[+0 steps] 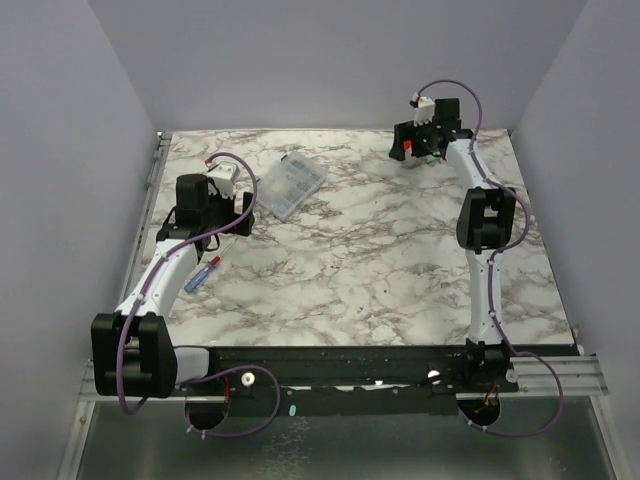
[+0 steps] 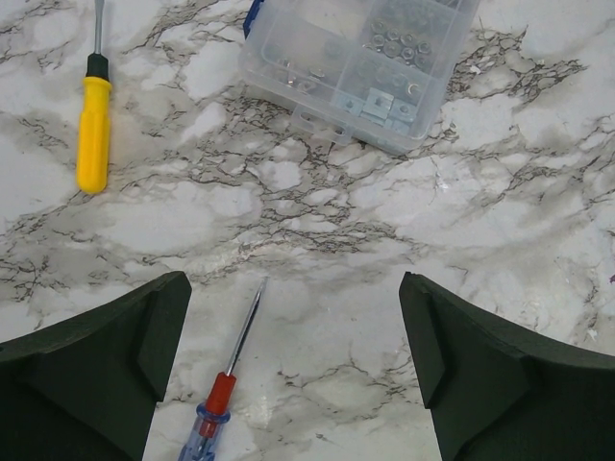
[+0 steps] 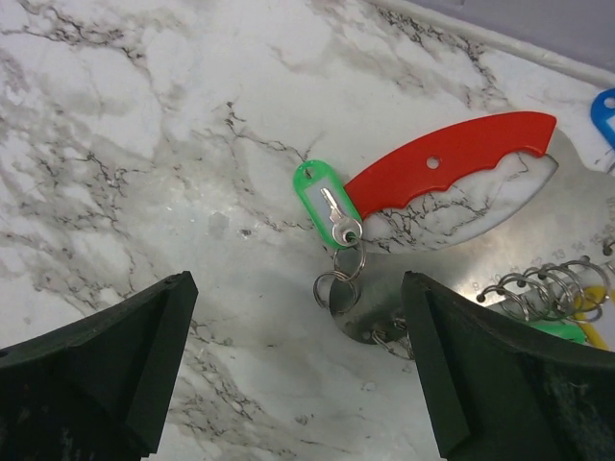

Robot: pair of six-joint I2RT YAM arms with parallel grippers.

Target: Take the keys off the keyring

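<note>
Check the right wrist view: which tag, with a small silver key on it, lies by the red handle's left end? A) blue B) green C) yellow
B: the green tag, silver key on it, lies at the left end of the red handle; the blue tag sits at the frame's right edge.

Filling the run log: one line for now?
left gripper open, over red-and-blue screwdriver | right gripper open, above green-tagged key on keyring

Top external: fixed high behind the arm bases, facing forward and down, distant, covering the whole table. Left wrist: close, facing straight down over the table's left part. It shares the clear box with the overhead view. Right wrist: very close, looking down on the keyring by the far right edge.
</note>
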